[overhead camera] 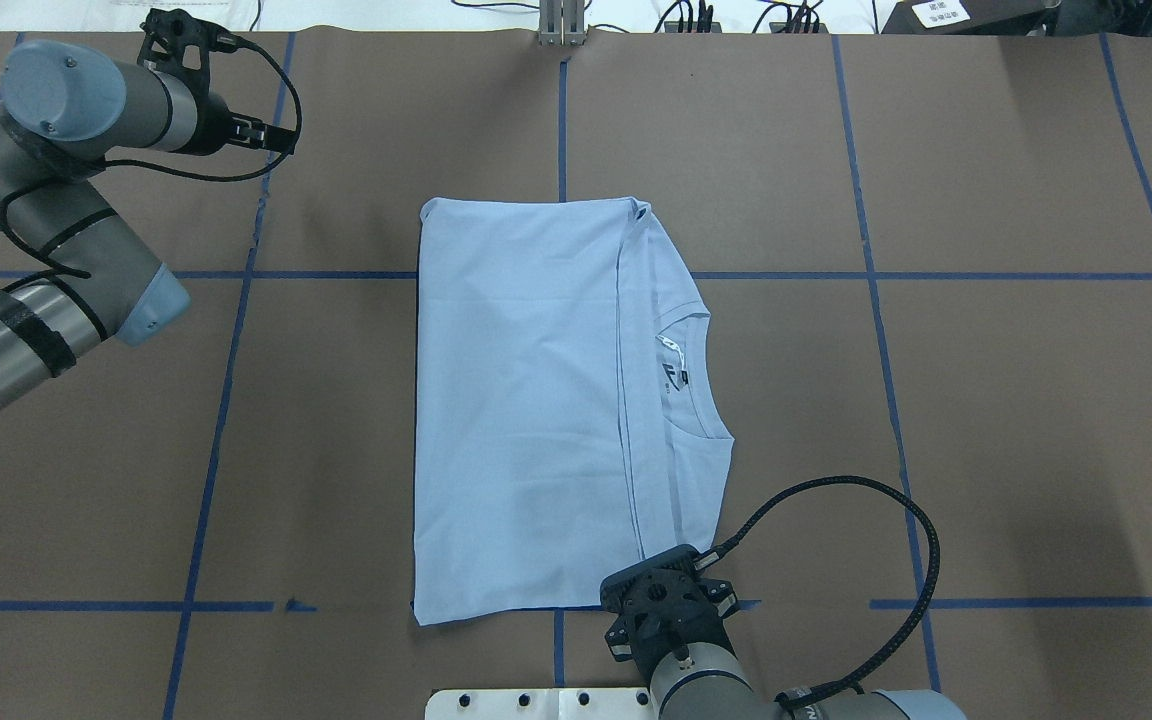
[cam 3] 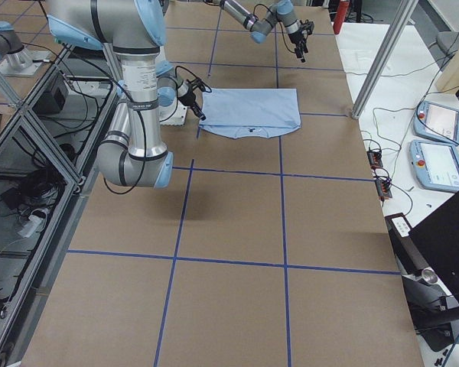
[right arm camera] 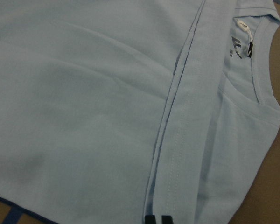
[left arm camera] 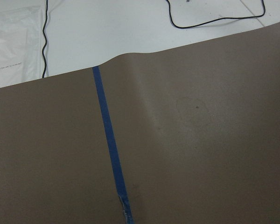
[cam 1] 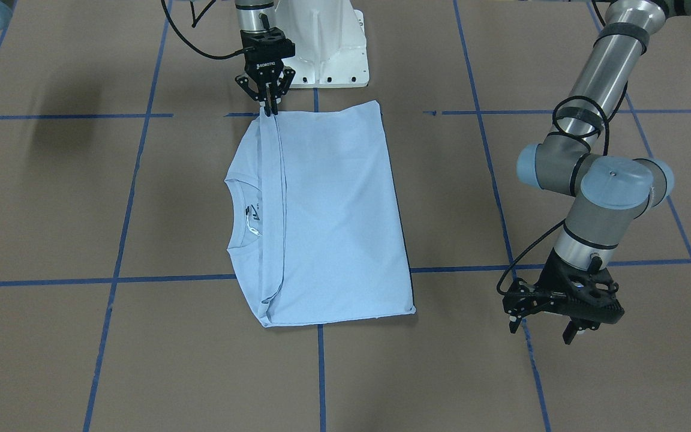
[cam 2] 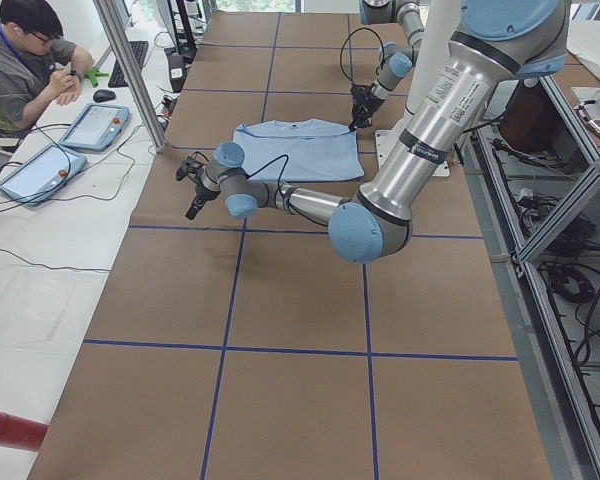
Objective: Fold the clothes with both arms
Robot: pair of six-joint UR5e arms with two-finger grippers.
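Observation:
The light blue T-shirt [cam 1: 333, 210] lies folded into a rectangle in the middle of the table, and it also shows in the overhead view [overhead camera: 516, 400]. Its round collar with the inner label [cam 1: 248, 217] shows on the side toward my right arm, and the folded hem runs across beside it. The print shows inside the collar. My right gripper [cam 1: 270, 107] is shut on the folded edge at the shirt corner nearest the robot base. Its tips [right arm camera: 157, 219] pinch the hem. My left gripper [cam 1: 542, 330] is open and empty, over bare table well away from the shirt.
The white pedestal base [cam 1: 321, 48] stands just behind the shirt's near edge. Brown paper with blue tape lines [overhead camera: 876, 300] covers the table. An operator [cam 2: 20, 60] sits past the far edge with tablets [cam 2: 95, 125]. A metal post [cam 2: 130, 70] stands at that edge.

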